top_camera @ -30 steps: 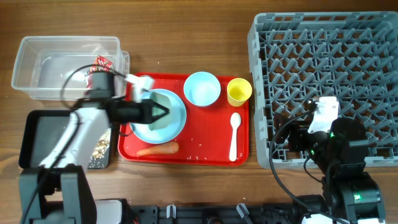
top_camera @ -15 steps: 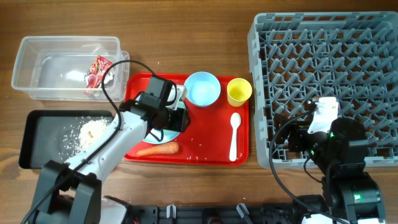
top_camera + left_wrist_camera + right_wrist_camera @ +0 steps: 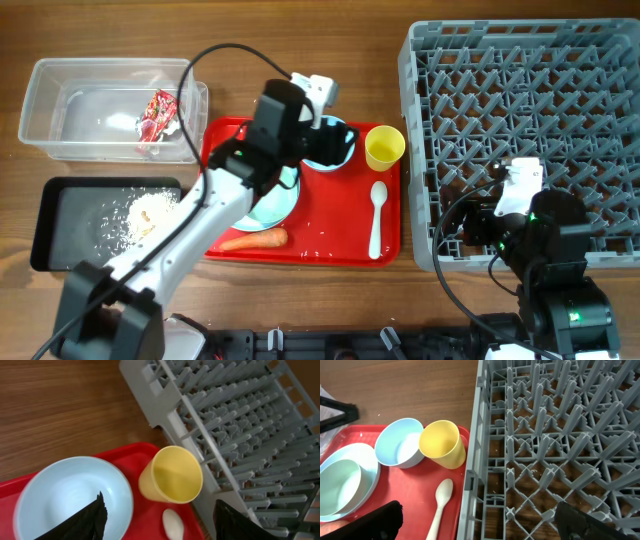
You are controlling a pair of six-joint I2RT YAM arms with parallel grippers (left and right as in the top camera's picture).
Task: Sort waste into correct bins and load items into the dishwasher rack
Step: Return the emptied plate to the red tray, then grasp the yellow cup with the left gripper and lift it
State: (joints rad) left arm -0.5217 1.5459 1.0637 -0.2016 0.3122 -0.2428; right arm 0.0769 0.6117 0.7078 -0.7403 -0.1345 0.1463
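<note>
yellow cup (image 3: 384,147) | prob. light, stiff plastic, smooth so may slip; pinch one wall at rim | small, upright, empty, mouth up | frame centre-top, on red tray (image 3: 330,215) btw pale blue bowl (image 3: 65,495) & rack (image 3: 425,45) | L hand (image 3: 158,500) wide open, empty, over cup/bowl | R hand (image 3: 477,507) wide open, empty

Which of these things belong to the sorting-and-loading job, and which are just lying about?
Job: wrapper, food scraps, carrot, clear tub, black tray, plate, bowl, yellow cup, spoon, dishwasher rack.
Lying about: red serving tray, wooden table.
</note>
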